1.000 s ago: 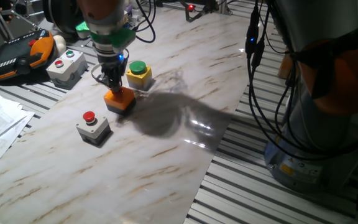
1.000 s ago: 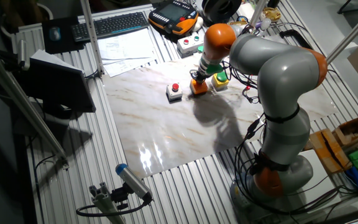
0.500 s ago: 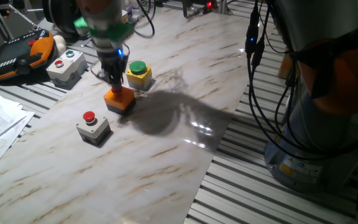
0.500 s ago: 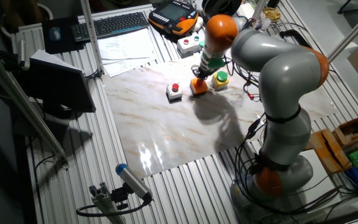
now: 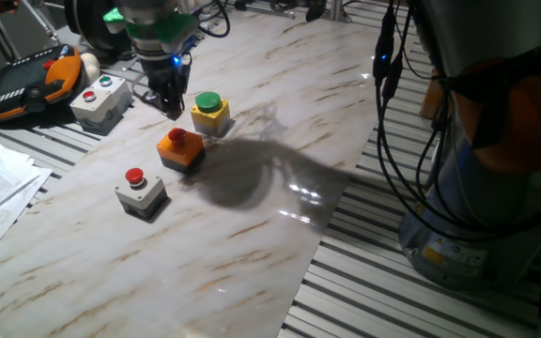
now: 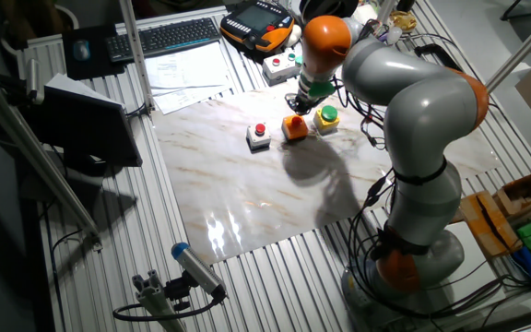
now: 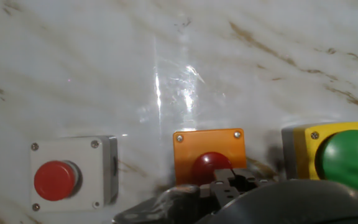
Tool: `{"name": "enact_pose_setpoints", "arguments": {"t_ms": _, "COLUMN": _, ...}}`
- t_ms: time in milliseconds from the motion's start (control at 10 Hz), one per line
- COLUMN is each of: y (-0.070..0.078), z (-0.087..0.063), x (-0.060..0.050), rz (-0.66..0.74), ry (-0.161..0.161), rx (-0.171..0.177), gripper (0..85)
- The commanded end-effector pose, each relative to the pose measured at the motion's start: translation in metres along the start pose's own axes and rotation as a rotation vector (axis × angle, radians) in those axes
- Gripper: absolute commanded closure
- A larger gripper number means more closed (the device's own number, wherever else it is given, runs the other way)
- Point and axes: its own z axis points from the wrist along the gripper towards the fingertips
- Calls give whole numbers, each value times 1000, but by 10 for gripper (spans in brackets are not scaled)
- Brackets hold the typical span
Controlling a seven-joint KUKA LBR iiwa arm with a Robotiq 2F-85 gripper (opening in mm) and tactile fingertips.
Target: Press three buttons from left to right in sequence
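Hand view, orange button box (image 7: 208, 157) just beneath claw (image 7: 232, 184), apart.

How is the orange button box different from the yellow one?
The orange box has a red cap; the yellow box has a green one. In the hand view, the orange box sits in the middle of the row, the yellow box at the right end. Both are small square boxes with one round cap, standing upright on the marble board.
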Motion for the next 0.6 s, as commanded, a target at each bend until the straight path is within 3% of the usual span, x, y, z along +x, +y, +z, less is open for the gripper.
{"name": "enact_pose_setpoints", "arguments": {"t_ms": 0, "y": 0, "z": 0, "x": 0, "rz": 50, "ry": 11, "rx": 27, "gripper": 843}}
{"name": "enact_pose_setpoints", "arguments": {"t_ms": 100, "y": 0, "z": 0, "x": 0, "rz": 94, "ry": 8, "rx": 35, "gripper": 843}}
{"name": "enact_pose_setpoints", "arguments": {"t_ms": 300, "y": 0, "z": 0, "x": 0, "rz": 127, "ry": -40, "rx": 54, "gripper": 843}}
{"name": "enact_pose_setpoints", "arguments": {"t_ms": 400, "y": 0, "z": 0, "x": 0, "rz": 72, "ry": -48, "rx": 21, "gripper": 843}}
{"name": "enact_pose_setpoints", "arguments": {"t_ms": 500, "y": 0, "z": 0, "x": 0, "rz": 15, "ry": -22, "rx": -73, "gripper": 843}}
